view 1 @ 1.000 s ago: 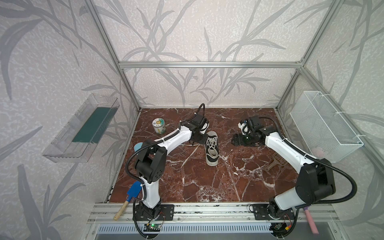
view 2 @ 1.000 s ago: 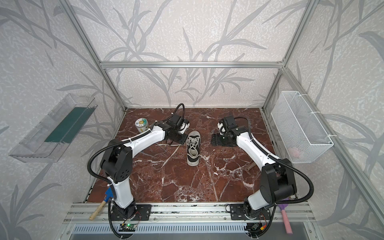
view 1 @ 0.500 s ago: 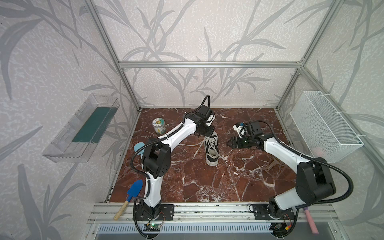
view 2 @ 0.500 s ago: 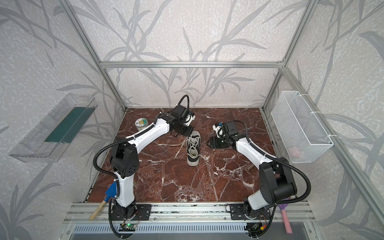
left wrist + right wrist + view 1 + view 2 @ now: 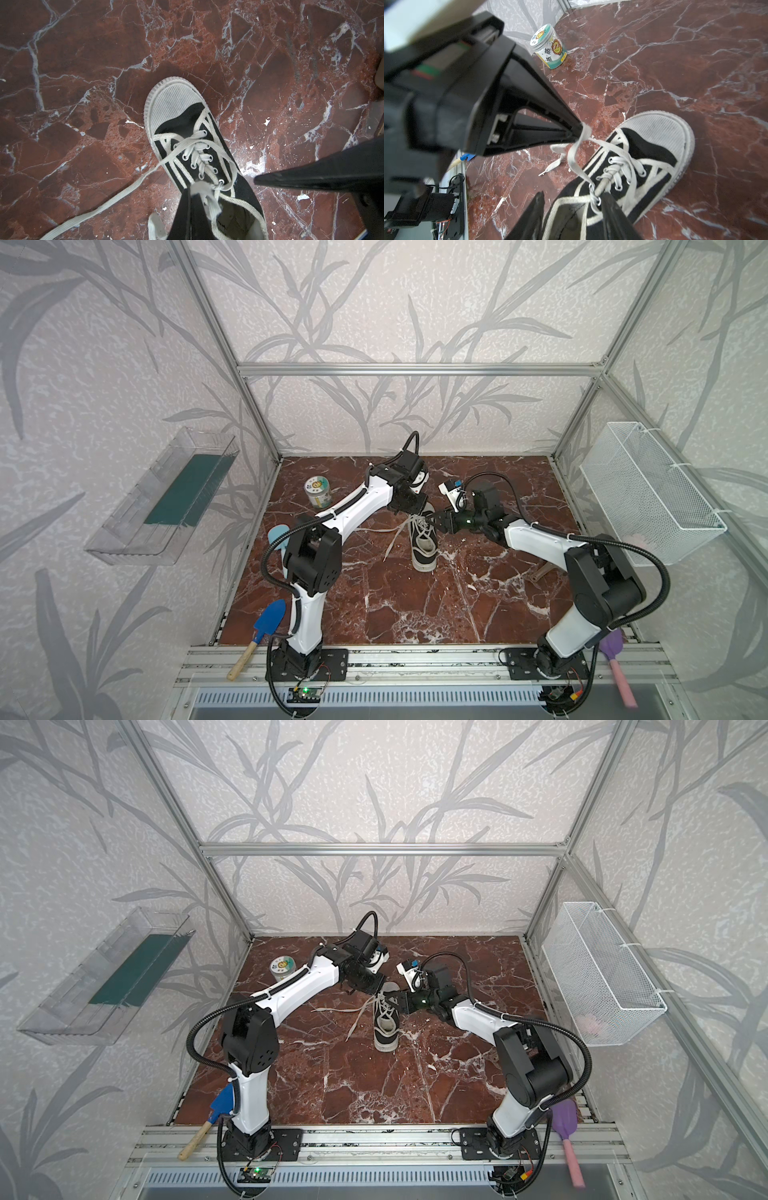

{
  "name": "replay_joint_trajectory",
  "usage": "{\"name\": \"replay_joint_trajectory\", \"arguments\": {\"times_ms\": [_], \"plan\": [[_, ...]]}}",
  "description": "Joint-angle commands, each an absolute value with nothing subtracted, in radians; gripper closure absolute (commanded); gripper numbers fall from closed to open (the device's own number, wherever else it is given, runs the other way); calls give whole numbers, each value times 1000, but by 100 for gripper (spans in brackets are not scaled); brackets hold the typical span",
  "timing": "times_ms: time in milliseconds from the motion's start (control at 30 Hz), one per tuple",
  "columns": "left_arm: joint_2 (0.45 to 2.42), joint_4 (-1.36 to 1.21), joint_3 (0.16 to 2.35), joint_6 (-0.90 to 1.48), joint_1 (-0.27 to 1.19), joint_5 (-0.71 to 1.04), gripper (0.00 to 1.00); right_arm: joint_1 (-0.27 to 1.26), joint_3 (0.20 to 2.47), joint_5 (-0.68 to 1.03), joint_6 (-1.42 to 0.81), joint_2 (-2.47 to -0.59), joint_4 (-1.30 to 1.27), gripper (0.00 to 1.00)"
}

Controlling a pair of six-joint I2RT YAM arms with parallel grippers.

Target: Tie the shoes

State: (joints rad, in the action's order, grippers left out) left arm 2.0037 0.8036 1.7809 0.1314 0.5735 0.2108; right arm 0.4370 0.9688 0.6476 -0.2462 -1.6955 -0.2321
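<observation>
While the left pincer (image 5: 577, 133) is pressed fully shut on a white lace (image 5: 570, 155) that runs up to it from the laced eyelets, the black sneaker (image 5: 424, 545) stands on its sole near the middle of the tabletop (image 5: 415, 614), its collar end under both pincers. The right pincer (image 5: 573, 194) reaches in from the opposite side with its 2 jaws partly apart, 1 on each side of the collar. The jaws grip nothing. A loose lace end (image 5: 116, 197) trails over the tabletop on the left arm's side. A labelled jar (image 5: 318, 491) stands well apart, near the back-left corner.
</observation>
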Motion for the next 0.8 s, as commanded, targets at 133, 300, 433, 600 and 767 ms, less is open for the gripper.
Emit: {"name": "replay_joint_trajectory", "arguments": {"times_ms": [133,300,433,600,767], "plan": [[1983,845,1808,129,569,200,100,448,1049,717,-280,-1787,-338,62],[1979,848,1807,126,569,201,100,448,1080,744,-301,-1831,-350,68],[1974,850,1807,126,567,201,100,448,1090,744,-314,-1850,-361,83],[1977,853,1803,133,564,213,100,442,1089,684,-291,-1834,-314,99],[1981,852,1791,151,565,239,100,427,1075,596,-274,-1809,-278,100]]}}
